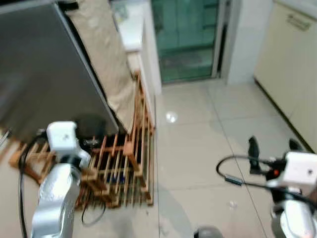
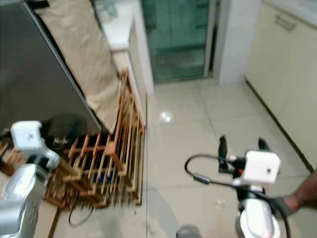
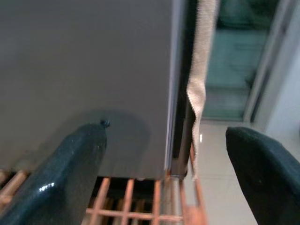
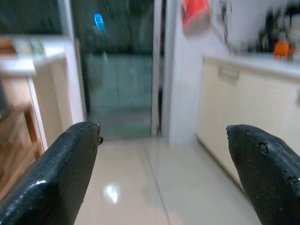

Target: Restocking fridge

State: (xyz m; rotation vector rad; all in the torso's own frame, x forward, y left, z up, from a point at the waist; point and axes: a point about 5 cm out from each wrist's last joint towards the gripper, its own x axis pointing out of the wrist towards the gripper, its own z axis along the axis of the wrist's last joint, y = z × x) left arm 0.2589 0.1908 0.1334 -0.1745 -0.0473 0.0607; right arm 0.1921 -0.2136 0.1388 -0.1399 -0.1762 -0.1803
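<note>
At nine o'clock in the head views, the grey fridge [image 1: 44, 69] is standing closed, its door filling the upper left corner. A beige cloth [image 1: 106, 59] is hanging down its right side, toward eleven o'clock. Below the fridge, at about seven o'clock, a wooden slatted rack [image 1: 126, 168] is sitting on the floor, touching the fridge's lower edge; something dark with a hint of blue is lying between its slats, too blurred to identify. A black cable [image 1: 94, 213] is trailing out beneath it.

The left gripper [image 3: 164, 164] is hovering in front of the fridge door just above the rack, its two black fingers [image 3: 70, 164] spread wide apart and holding nothing. Its silver arm [image 1: 54, 193] is rising from seven o'clock.

At twelve o'clock, a green glass door [image 1: 185, 34] is closing off the far end of the pale tiled floor [image 1: 198, 148]. At two o'clock, cream cabinets [image 1: 292, 64] are lining the wall.

The right gripper [image 4: 164, 159] is pointing along the floor toward the glass door from five o'clock, fingers [image 4: 61, 173] likewise spread and empty. A person's hand [image 2: 302, 198] is showing at four o'clock, beside the right arm.
</note>
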